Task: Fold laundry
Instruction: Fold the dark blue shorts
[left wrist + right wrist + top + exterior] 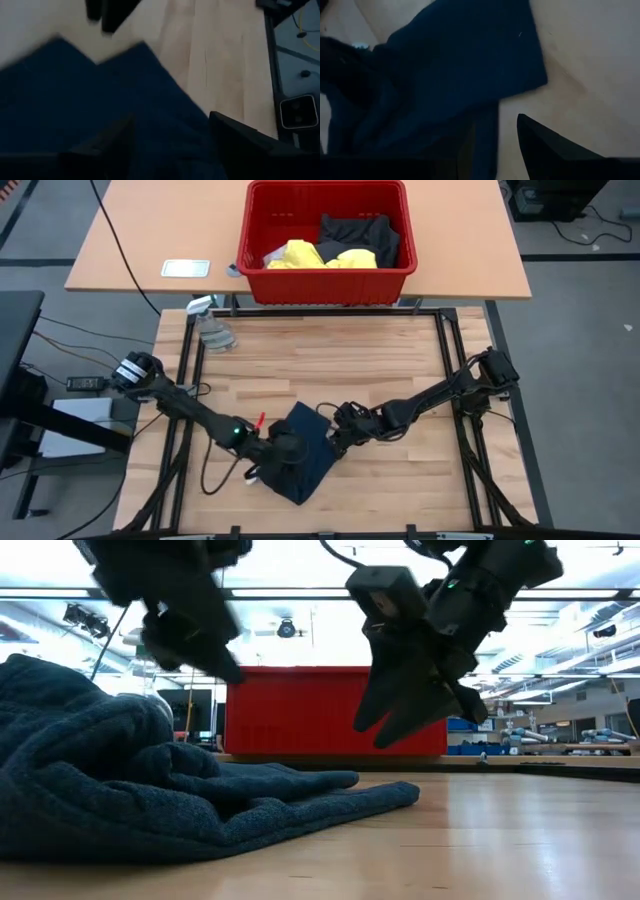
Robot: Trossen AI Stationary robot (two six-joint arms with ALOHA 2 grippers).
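Note:
A small navy piece of laundry (300, 455) lies bunched and partly folded on the wooden table near its front edge, thicker at its left (120, 770) and thinning to a flat flap at the right (380, 798). My left gripper (278, 448) hovers open over the cloth's left part (100, 90), clear of it in the low view (205, 655). My right gripper (335, 442) hangs open above the cloth's right edge (487, 125), with its fingers slanting down toward the left (385, 735) and nothing between them.
A red slotted basket (330, 280) stands on the far table and holds a yellow shirt (315, 255) and a dark garment (360, 235). A clear spray bottle (212, 328) lies at the back left. Black frame rails (445, 380) border the wooden top, which is bare to the right.

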